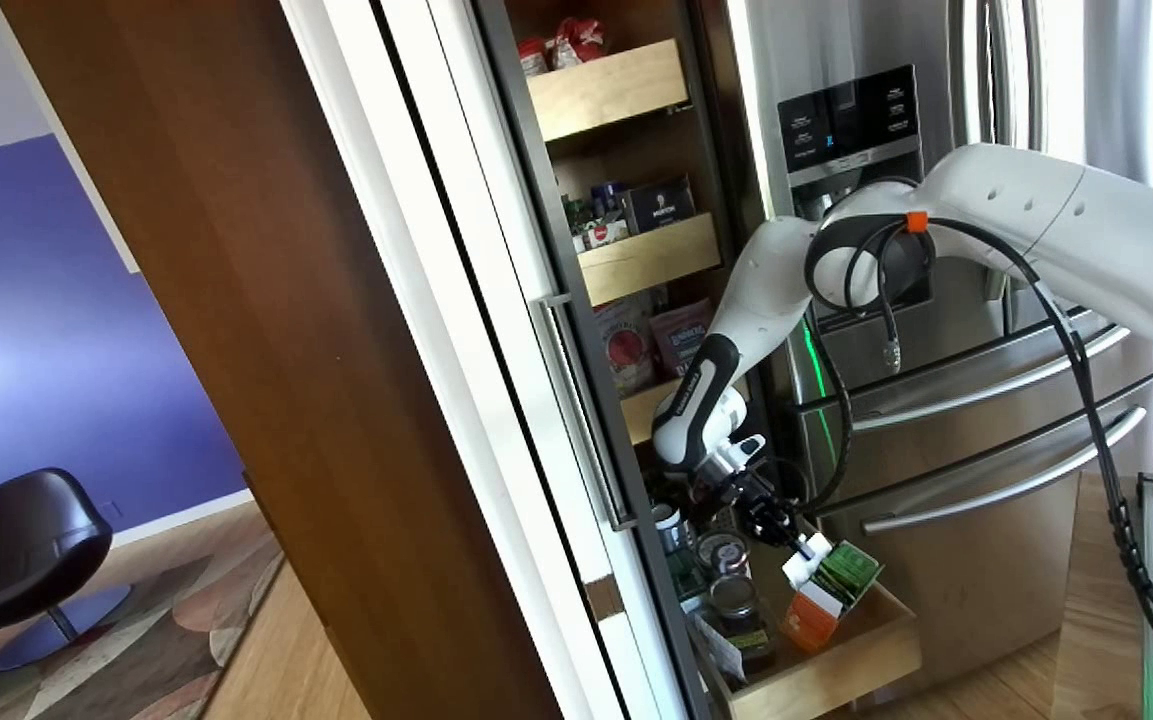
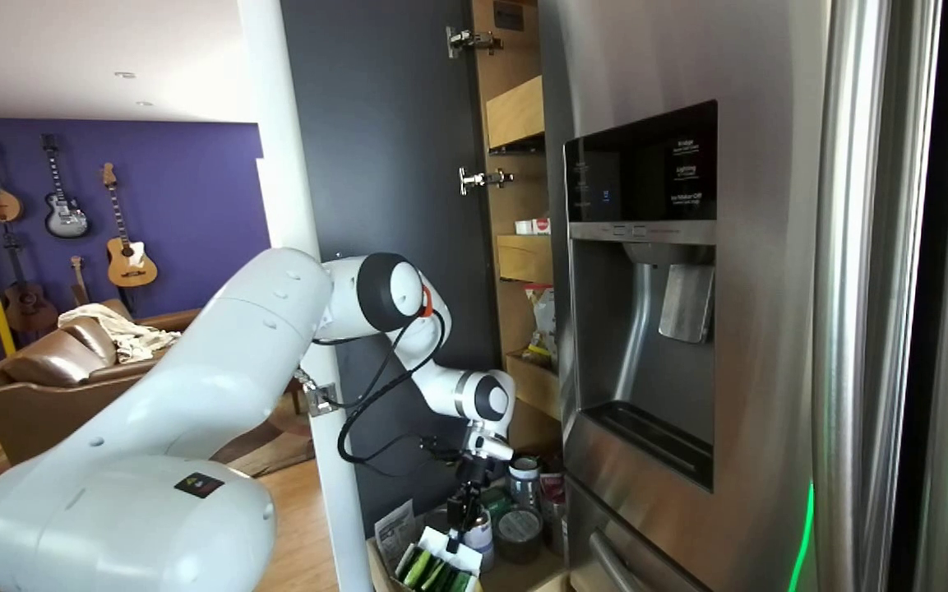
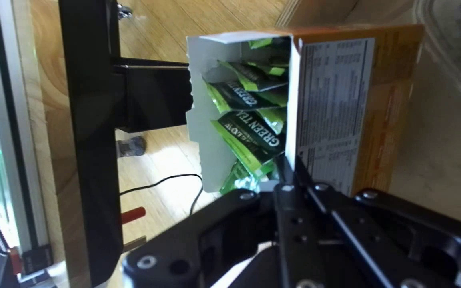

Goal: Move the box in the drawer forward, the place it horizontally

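Now, pinched claw [image 3: 291,163] holding box [image 3: 394,92] by one wall [image 3: 294,100], "GREEN TEA" sachets [image 3: 250,134] inside, label [image 3: 334,104] blurred

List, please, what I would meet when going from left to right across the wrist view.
Grey rail, pale wooden edge, black bar, green tea packets, printed side of the open box, round container at upper right.

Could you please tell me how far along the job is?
Done: the black gripper grips a wall of the open orange-and-white rectangular cardboard box. In hand: the box, tilted near the front of the pale wooden drawer. Left, probably: laying it horizontally, then letting go.
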`<state>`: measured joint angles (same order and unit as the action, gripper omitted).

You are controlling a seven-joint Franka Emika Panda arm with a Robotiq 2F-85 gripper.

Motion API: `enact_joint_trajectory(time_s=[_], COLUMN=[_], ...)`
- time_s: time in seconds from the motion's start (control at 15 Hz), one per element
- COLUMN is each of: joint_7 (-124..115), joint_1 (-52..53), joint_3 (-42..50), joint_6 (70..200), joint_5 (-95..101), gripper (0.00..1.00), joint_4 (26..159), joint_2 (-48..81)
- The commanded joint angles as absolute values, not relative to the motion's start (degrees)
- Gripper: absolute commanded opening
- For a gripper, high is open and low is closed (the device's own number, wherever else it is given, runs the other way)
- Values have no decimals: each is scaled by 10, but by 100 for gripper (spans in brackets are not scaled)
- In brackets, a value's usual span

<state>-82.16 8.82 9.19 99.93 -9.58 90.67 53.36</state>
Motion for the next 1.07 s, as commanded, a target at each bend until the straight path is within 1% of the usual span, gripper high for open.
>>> enact_joint_trajectory(time_s=[0.0,0.47,1.0], joint_7=[-838,-852,-923], joint_1=[75,59,22], joint_3=[78,73,65], joint_6=[980,956,887], joint_5=[-87,-106,-165], gripper=[1,0,0], joint_4=[887,853,816], joint_2=[545,571,602])
